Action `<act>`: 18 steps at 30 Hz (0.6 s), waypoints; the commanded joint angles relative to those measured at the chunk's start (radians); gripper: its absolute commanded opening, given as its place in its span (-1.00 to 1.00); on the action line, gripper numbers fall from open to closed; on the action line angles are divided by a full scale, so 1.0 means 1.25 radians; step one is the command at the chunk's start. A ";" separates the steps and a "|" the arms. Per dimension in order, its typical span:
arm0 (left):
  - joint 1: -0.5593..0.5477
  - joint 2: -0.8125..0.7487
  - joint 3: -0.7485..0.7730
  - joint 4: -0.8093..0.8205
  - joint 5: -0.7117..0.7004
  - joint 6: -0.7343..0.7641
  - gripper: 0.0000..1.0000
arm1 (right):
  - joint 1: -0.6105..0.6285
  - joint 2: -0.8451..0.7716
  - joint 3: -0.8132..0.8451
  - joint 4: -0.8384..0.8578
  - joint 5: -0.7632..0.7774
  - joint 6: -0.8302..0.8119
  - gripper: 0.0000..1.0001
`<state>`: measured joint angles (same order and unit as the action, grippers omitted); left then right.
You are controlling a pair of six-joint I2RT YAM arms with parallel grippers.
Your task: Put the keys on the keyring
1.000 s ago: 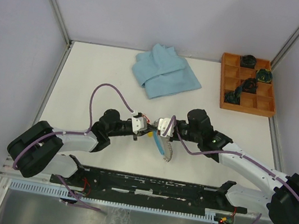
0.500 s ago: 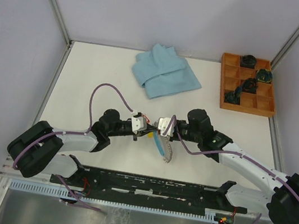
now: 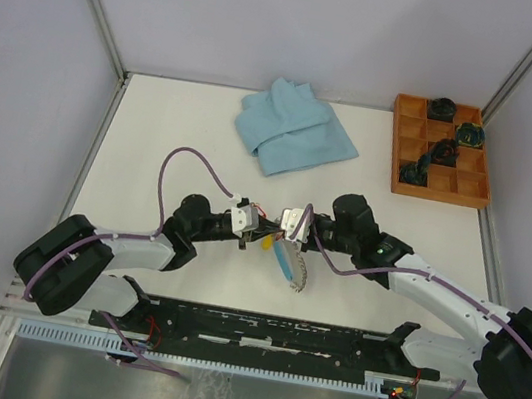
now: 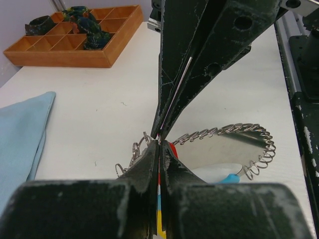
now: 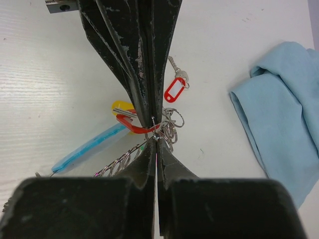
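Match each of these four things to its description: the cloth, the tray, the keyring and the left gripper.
Things:
1. cloth
2. tray
3. keyring
4. left gripper

Descriptions:
A. wooden, with compartments, at the far right
B. shut
C. light blue, folded
D. coiled metal loop at the gripper tips

Pairs: 1-C, 2-A, 3-D, 4-B

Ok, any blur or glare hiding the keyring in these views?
Left wrist: keyring coil sharp, only the left gripper's own fingers soft. Right wrist: red-tagged key crisp, keyring only partly in view. Top external: even light, no glare, keyring tiny.
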<state>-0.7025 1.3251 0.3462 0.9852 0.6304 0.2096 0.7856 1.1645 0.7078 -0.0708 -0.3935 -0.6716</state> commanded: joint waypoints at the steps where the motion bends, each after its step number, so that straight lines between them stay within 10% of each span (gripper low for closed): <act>1: -0.003 0.014 0.021 0.065 0.027 -0.029 -0.95 | 0.013 0.001 0.012 0.063 -0.042 0.023 -0.99; 18: -0.004 -0.078 -0.064 0.038 -0.188 -0.077 -0.95 | 0.013 -0.059 -0.004 0.038 0.085 0.048 -0.99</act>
<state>-0.7029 1.2778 0.2905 1.0016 0.5381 0.1841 0.7975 1.1538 0.7044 -0.0734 -0.3481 -0.6411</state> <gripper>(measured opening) 0.032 0.013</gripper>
